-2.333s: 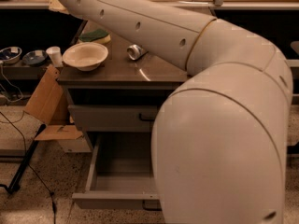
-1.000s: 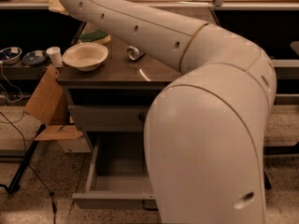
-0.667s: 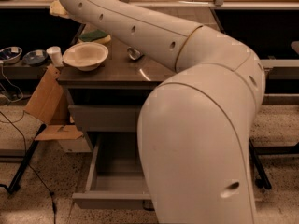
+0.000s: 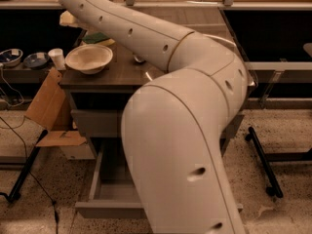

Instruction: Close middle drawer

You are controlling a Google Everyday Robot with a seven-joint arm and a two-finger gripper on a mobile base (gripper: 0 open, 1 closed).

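A wooden-topped drawer cabinet (image 4: 114, 77) stands in the middle of the camera view. The one drawer that stands open, taken as the middle drawer (image 4: 109, 208), is pulled far out toward me near the floor, and its inside looks bare. A shut drawer front (image 4: 97, 123) sits above it. My white arm (image 4: 180, 130) fills the foreground and hides much of the right half of the cabinet and the drawer. It reaches up over the cabinet top and leaves the picture at the top left. The gripper is out of view.
On the cabinet top sit a cream bowl (image 4: 88, 58), a green sponge (image 4: 96, 37) and a small metal object (image 4: 139, 59). A cardboard box (image 4: 51, 111) leans at the left, with cables on the floor. A shelf at far left holds dishes (image 4: 10, 56). Black table legs (image 4: 263, 160) stand right.
The arm's big elbow has swung leftward and closer, uncovering the cabinet's right edge and covering more of the open drawer. The drawer has not moved.
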